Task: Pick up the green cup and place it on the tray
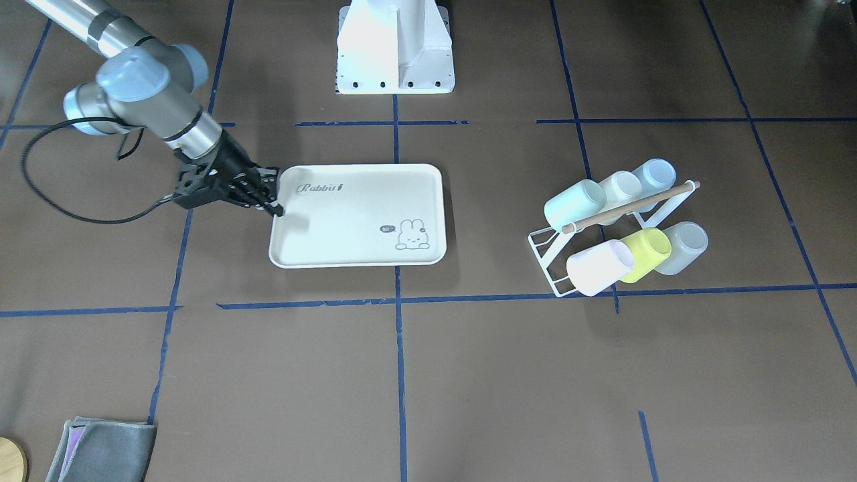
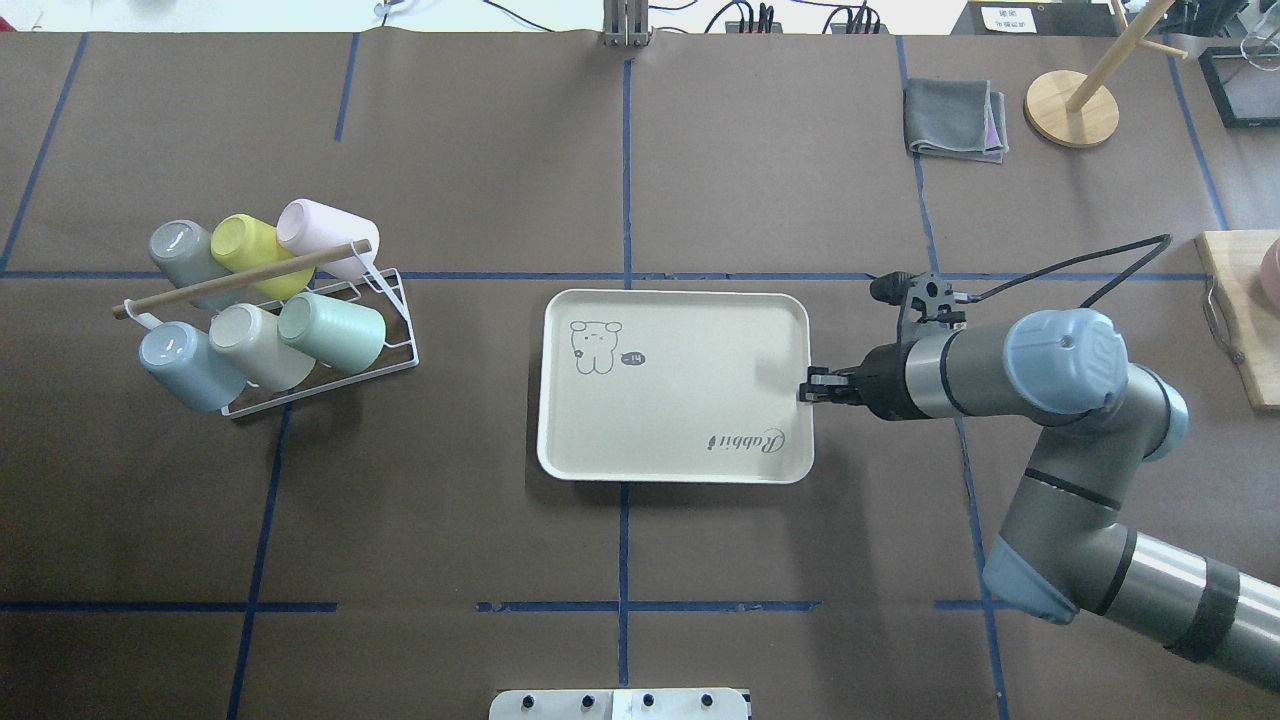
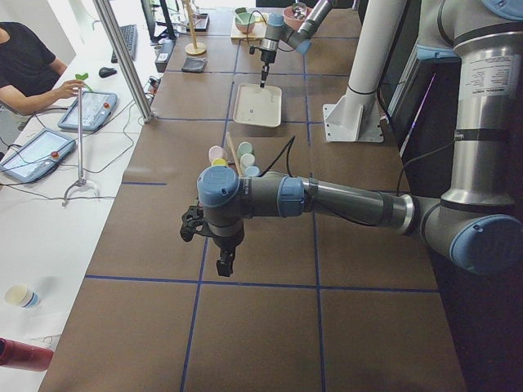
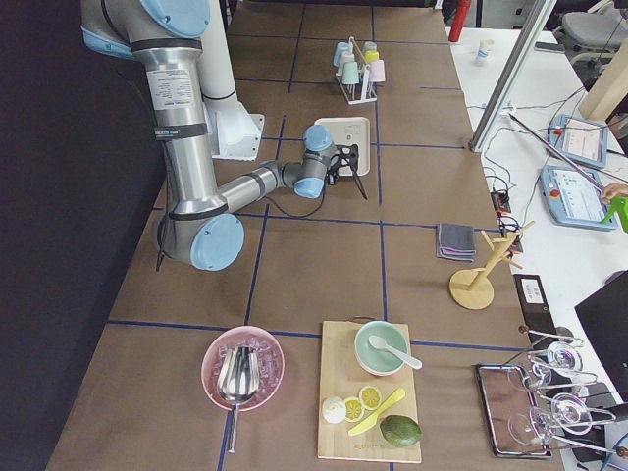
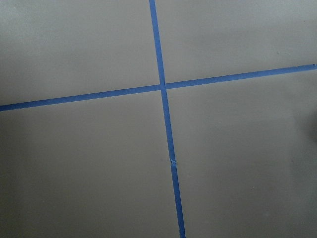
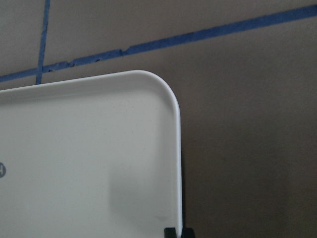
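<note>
One pale-mint green cup (image 2: 335, 332); right pincer (image 2: 806, 386) grips tray (image 2: 680, 425).

Right arm (image 2: 1060, 362) outstretched, jaws nearly closed, pointing down; left arm (image 3: 351, 201) extended, jaws downward.

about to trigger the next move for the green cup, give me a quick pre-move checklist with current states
1. green cup reachable on the rack: ok, it lies on its side and nothing grips it.
2. tray has room: ok, its inside is bare.
3. right gripper free: not ok, it looks shut on the tray's short rim.
4. left gripper open: cannot tell, it shows only in the side view.
5. wooden rod clear of the cup's way out: cannot tell.
</note>
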Motion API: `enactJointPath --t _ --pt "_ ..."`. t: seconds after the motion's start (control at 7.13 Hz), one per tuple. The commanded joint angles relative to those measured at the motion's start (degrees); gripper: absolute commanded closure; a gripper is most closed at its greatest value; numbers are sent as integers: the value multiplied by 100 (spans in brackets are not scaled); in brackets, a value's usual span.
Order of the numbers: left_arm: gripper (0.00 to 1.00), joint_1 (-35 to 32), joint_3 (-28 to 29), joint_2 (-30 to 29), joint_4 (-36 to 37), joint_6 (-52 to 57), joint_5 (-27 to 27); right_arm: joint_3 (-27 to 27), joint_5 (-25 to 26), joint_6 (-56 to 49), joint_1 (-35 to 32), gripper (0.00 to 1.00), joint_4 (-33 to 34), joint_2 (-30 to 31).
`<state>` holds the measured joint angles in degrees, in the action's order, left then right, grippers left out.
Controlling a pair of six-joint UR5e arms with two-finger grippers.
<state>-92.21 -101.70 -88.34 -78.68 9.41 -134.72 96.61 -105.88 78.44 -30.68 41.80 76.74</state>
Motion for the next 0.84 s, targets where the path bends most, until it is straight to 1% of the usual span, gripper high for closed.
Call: enactJointPath --t 0.0,0.42,0.56,0.7 --pt "0 1 19 1 1 0 -1 16 270 101 291 100 451 -343" --pt "0 1 19 1 1 0 -1 139 244 101 308 99 513 -335" --pt "0 1 19 1 1 0 -1 165 226 101 308 91 513 -344" --pt "0 1 19 1 1 0 -1 174 130 101 308 23 513 -344"
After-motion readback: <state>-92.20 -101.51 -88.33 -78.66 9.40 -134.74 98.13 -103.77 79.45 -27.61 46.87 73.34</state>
